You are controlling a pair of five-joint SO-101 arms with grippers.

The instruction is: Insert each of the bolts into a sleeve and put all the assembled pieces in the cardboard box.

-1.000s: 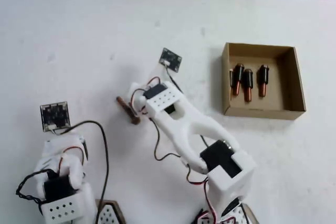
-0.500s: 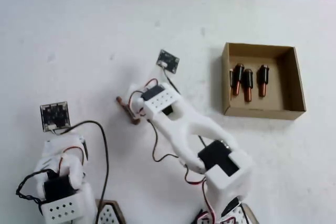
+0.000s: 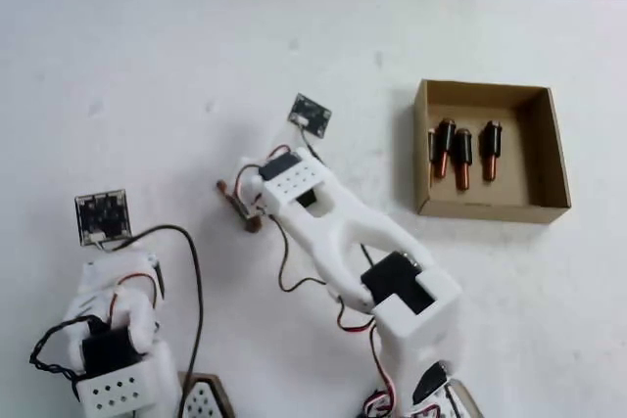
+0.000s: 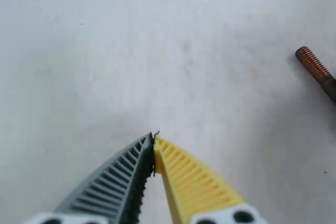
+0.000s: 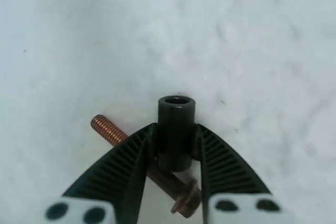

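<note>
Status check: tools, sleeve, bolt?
Right tool shut on black sleeve. Left tool shut, empty. Copper bolt on table beneath sleeve, not inserted. Assembled pieces in cardboard box.

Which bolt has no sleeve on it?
The bolt lying on the table under the right gripper: bare copper, thread exposed. That gripper holds a loose sleeve over it. The other bolts, in the cardboard box, each carry a black sleeve.

Your copper bolt (image 3: 231, 195) lies flat, threaded end showing, well apart from the cardboard box (image 3: 490, 210), off its left wall in the high view. The black sleeve (image 5: 176, 109) sits pinched in your right gripper (image 5: 176, 128), just above that bolt (open bore facing up). Inside the box, assembled pieces (image 3: 462, 156) lie side by side.
</note>
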